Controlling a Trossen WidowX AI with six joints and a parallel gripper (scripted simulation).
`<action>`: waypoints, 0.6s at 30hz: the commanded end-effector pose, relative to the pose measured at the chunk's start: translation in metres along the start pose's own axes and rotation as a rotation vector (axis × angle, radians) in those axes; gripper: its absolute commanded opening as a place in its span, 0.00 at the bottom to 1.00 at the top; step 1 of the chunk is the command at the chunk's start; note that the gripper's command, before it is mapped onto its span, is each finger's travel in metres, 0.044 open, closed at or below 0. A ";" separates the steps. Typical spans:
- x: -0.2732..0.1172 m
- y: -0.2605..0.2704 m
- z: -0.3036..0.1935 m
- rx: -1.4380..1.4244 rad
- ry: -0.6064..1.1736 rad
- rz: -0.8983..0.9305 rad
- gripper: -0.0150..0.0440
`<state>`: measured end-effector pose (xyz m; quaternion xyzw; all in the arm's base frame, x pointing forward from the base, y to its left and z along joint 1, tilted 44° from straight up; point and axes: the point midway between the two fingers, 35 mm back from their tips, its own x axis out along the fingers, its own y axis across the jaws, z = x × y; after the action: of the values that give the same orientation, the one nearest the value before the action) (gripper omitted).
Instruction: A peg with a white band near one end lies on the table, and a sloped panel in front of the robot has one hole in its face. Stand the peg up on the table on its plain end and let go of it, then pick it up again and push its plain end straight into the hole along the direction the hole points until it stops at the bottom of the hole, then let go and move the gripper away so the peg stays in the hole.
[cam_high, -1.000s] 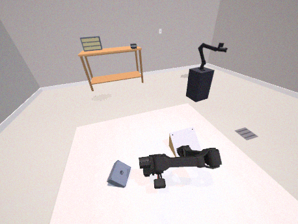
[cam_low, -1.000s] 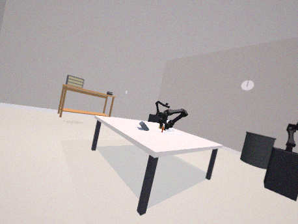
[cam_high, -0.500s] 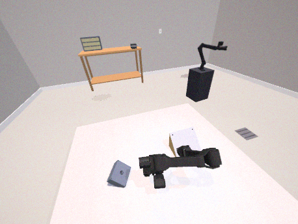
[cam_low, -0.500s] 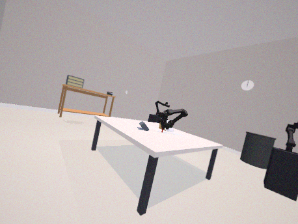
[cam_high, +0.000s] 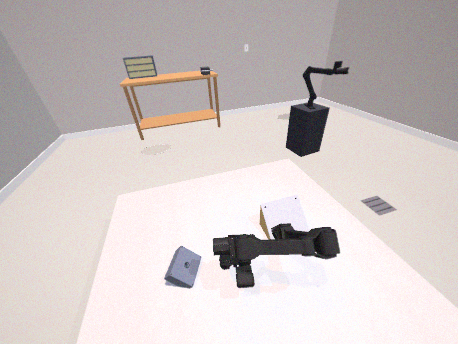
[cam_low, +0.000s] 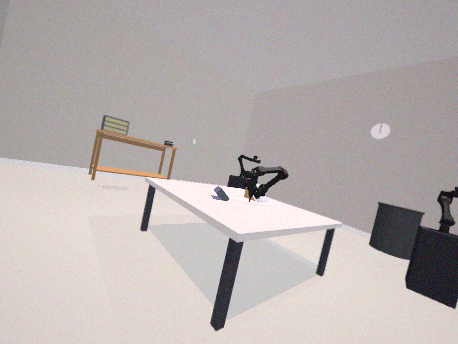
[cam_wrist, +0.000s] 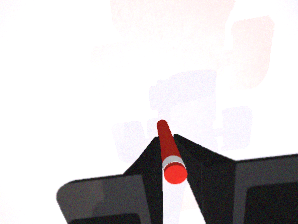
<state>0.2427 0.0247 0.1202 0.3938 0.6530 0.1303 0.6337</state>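
The red peg (cam_low: 250, 200) (cam_wrist: 175, 173) is upright between the fingers, its white-banded end up towards the wrist camera and its plain end down. Whether the plain end touches the table cannot be told. My gripper (cam_wrist: 166, 139) points down and is shut on the peg. In the top view the arm hides the peg. The blue-grey sloped panel (cam_high: 179, 266) (cam_low: 220, 193) stands on the table, left of the gripper in the top view, with one dark hole (cam_high: 187, 265) in its face.
A white-topped block (cam_high: 282, 212) with a tan side stands behind the arm in the top view, close to it. The white table (cam_high: 145, 215) (cam_low: 210, 212) carries both blocks. A wooden shelf (cam_high: 175, 78) and another arm on a black pedestal (cam_high: 306, 130) stand away from the table.
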 end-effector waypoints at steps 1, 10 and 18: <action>-0.014 0.000 0.003 -0.004 -0.007 -0.005 0.25; -0.045 -0.001 0.004 -0.001 -0.005 -0.004 0.25; -0.067 -0.001 0.003 0.000 -0.002 0.001 0.25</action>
<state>0.2382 -0.0172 0.1618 0.3963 0.6519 0.1293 0.6334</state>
